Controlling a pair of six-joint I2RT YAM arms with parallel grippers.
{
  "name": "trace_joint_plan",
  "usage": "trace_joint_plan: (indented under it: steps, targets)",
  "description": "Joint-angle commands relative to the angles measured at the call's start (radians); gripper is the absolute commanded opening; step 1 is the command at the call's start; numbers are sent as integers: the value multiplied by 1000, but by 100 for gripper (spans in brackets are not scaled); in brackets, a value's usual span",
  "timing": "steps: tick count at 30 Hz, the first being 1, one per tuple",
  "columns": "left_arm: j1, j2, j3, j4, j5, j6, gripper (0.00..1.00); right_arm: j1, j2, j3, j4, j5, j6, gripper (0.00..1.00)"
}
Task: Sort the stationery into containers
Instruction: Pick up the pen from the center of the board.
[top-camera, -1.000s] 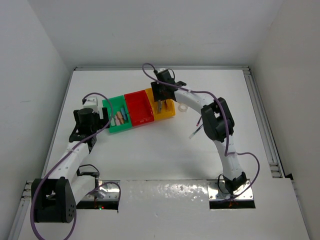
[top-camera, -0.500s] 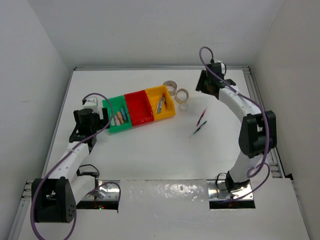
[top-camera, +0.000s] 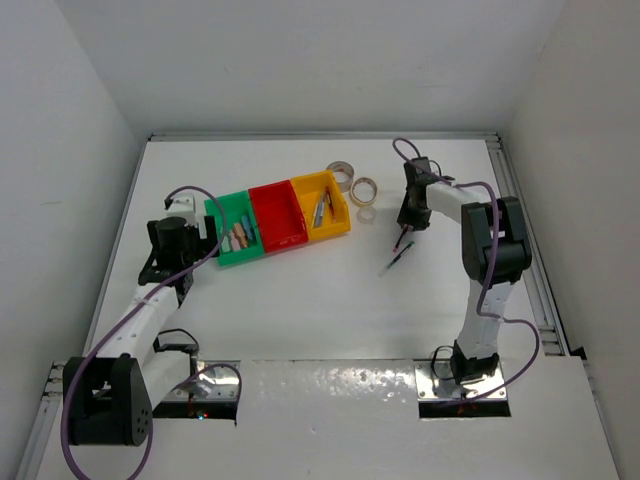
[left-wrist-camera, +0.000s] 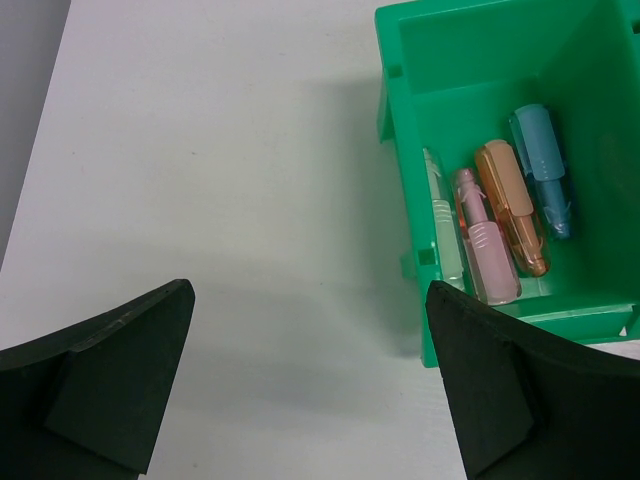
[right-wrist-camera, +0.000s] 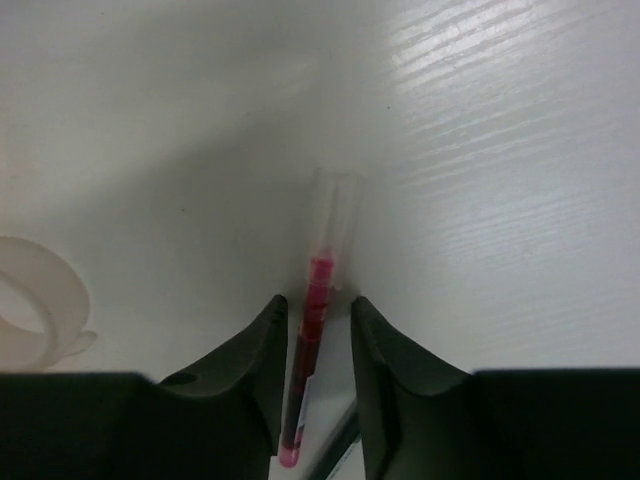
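From above, the red pen (top-camera: 403, 238) lies on the white surface (top-camera: 300, 310) at about three o'clock from the yellow bin (top-camera: 332, 235). A second pen (top-camera: 397, 259) lies near it at its seven o'clock, and the tape rolls (top-camera: 363, 190) sit at its ten o'clock. The right fingers (top-camera: 409, 221) hang over its twelve o'clock end. The red bin (top-camera: 278, 215) and green bin (top-camera: 240, 260) continue the row toward nine o'clock, and no lettering can be made out at this range. At the left wrist, the left fingers (left-wrist-camera: 110, 370) stand wide apart with nothing between them, over bare surface at the green bin's nine o'clock. Inside that bin, four short pastel markers (left-wrist-camera: 510, 205) lie side by side, and any print on them is too small to read. At the right wrist, the right fingers stand narrowly apart, one on each side of the red pen's (right-wrist-camera: 318, 290) barrel. A sliver of surface shows on either side, so nothing is clamped yet. Its clear end points to twelve o'clock, and a pale tape ring (right-wrist-camera: 25, 300) sits at nine o'clock. The pen looks light, stiff and thin (a smooth round barrel, so probably apt to roll or slip). It seems best taken square across the red barrel, near the middle of its length, with only a gentle squeeze. No brand or writing shows on it.
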Motion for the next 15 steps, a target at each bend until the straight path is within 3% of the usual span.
trace_joint_plan:
  steps: [1, 3, 4, 5, 12, 15]
  targets:
    - [14, -20, -1, 40, -1, -10, 100, 11, 20, 40, -7, 37, 8, 28]
    - [14, -17, 1, 43, -1, -10, 100, 16, 22, 40, -7, 50, 5, 16]
    - [16, -17, -1, 45, -1, -10, 100, 18, 19, 40, 0, 59, 3, 2]
    - [16, -17, -1, 46, 1, -9, 100, 18, 14, 42, 3, 66, 2, 0]
    - [16, -17, -4, 41, 2, -12, 100, 76, -140, 102, 135, 105, -122, 0]
    - [14, -16, -4, 40, 4, -13, 100, 178, -228, 108, 265, 117, -260, 0]
